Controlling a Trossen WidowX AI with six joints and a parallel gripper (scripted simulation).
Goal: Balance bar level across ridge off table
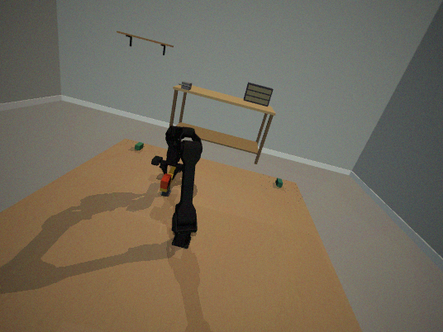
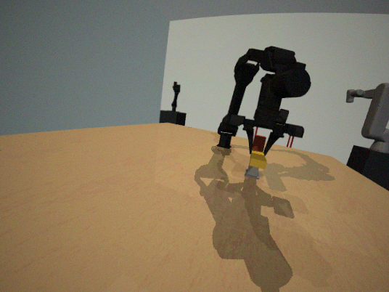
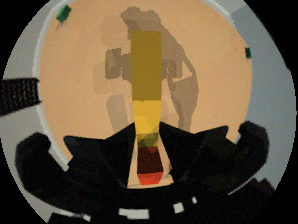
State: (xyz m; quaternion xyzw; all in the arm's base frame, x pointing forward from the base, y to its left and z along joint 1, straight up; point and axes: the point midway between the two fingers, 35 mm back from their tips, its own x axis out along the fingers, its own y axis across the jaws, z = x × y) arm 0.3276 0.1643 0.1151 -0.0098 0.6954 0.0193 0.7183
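The yellow bar (image 1: 173, 170) (image 2: 258, 162) (image 3: 146, 65) has a red block (image 1: 165, 181) (image 2: 259, 142) (image 3: 150, 178) on one end part. My gripper (image 2: 258, 153) (image 3: 147, 124) is shut on the bar between its long bare part and the red block. The bar looks roughly level and clear of the table. The small grey ridge (image 1: 165, 193) (image 2: 252, 173) stands on the table below the bar. In the wrist view the bar hides the ridge. I cannot tell whether bar and ridge touch.
Two small green blocks lie near the table's far corners, one at the left (image 1: 139, 146) (image 3: 63, 13) and one at the right (image 1: 279, 182) (image 3: 248, 52). A wooden workbench (image 1: 223, 97) stands beyond the table. Other robot arms stand in the background of the exterior view.
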